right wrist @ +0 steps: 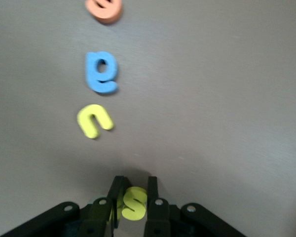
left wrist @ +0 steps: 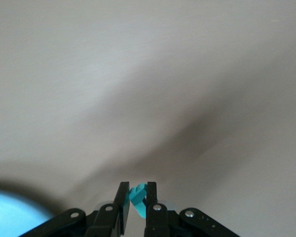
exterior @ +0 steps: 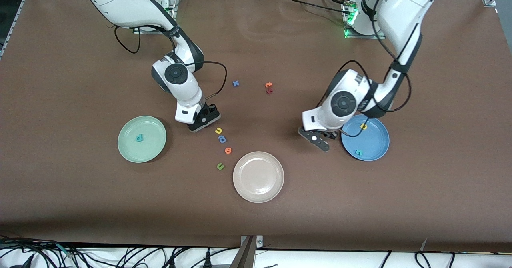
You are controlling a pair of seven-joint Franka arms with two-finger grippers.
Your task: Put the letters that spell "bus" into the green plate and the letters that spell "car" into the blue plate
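Note:
My right gripper [exterior: 205, 119] [right wrist: 133, 183] is shut on the yellow "s" [right wrist: 134, 203], low over the table beside the yellow "u" [exterior: 218, 131] [right wrist: 93, 121]. The teal "b" [exterior: 139, 138] lies in the green plate [exterior: 132, 154]. My left gripper [exterior: 317, 138] [left wrist: 136, 187] is shut on a small teal letter [left wrist: 138, 196], the "r", low over the table beside the blue plate [exterior: 378, 148] [left wrist: 10, 217]. In the blue plate lie the yellow "a" [exterior: 363, 126] and the teal "c" [exterior: 359, 152].
A blue letter [exterior: 222, 139] [right wrist: 101, 72], an orange letter [exterior: 228, 150] [right wrist: 104, 9] and a green "u" [exterior: 220, 166] run in a row from the yellow "u" toward the beige plate [exterior: 258, 188]. A blue "x" [exterior: 236, 83] and two orange-red letters [exterior: 269, 88] lie nearer the robots' bases.

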